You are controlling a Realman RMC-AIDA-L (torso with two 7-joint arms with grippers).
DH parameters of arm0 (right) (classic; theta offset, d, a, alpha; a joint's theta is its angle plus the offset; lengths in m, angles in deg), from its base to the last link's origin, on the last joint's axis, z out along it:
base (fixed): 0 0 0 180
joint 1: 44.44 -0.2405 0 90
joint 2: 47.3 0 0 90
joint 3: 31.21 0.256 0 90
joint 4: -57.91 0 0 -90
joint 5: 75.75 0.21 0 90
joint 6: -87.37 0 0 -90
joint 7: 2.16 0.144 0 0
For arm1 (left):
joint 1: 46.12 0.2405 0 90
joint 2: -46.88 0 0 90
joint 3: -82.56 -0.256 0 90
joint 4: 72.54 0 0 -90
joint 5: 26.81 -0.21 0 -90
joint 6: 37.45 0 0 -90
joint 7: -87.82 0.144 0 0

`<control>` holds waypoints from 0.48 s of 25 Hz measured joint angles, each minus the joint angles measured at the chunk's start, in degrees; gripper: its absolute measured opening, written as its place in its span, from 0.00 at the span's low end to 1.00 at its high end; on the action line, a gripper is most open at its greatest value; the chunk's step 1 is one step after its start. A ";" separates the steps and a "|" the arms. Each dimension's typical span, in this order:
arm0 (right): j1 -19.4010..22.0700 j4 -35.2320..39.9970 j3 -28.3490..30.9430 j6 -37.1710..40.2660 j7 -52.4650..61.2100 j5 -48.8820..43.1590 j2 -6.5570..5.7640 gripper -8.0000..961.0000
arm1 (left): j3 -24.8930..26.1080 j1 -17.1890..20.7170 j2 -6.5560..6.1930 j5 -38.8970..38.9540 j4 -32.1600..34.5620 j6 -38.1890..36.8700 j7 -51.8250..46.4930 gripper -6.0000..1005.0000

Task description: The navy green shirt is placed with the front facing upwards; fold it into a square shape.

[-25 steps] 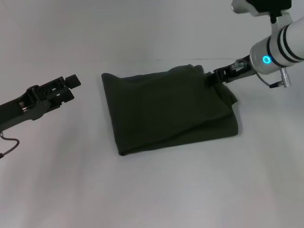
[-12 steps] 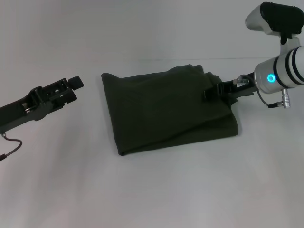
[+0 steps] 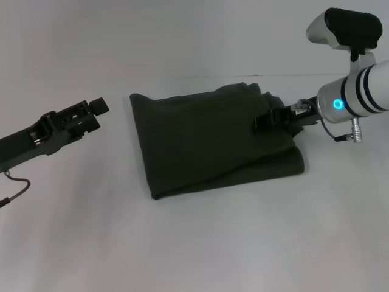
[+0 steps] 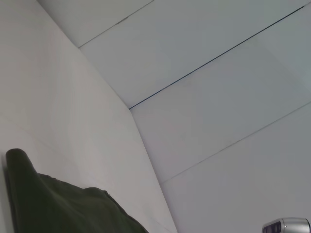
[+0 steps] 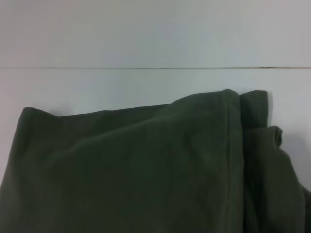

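Here, a folded navy green shirt (image 3: 213, 143) is seen lying on a white table (image 3: 194, 243), with a gripper at each side.

The shirt is folded into a rough square at the table's centre. The right gripper (image 3: 262, 123) is positioned over its far right edge; whether its fingers are parted cannot be told. The left gripper (image 3: 94, 112) is held well apart to the left, its opening likewise unclear.

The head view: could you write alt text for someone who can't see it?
A dark green shirt, folded into a rough rectangle, lies on a white table. The robot's right gripper sits over the shirt's right edge, near the far corner. The left gripper hovers off to the shirt's left, apart from it.
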 joint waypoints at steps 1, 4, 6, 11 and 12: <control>0.00 0.03 0.02 0.22 0.00 0.09 0.02 0.67 | 0.00 0.00 0.00 -0.01 0.00 0.00 0.02 0.76; -0.04 0.03 0.05 0.89 -0.02 0.25 0.02 0.66 | 0.06 0.01 0.00 0.00 0.00 -0.22 0.07 0.76; -0.10 -0.01 0.05 1.23 -0.03 0.28 0.00 0.66 | 0.10 0.01 0.00 0.02 0.01 -0.24 0.07 0.76; -0.22 -0.07 -0.24 1.26 0.20 0.33 0.07 0.65 | 0.17 -0.12 0.00 0.08 0.02 -0.17 0.08 0.76; -0.21 -0.10 -0.29 1.01 0.33 0.26 0.07 0.65 | 0.20 -0.12 0.00 0.10 0.02 -0.18 0.08 0.76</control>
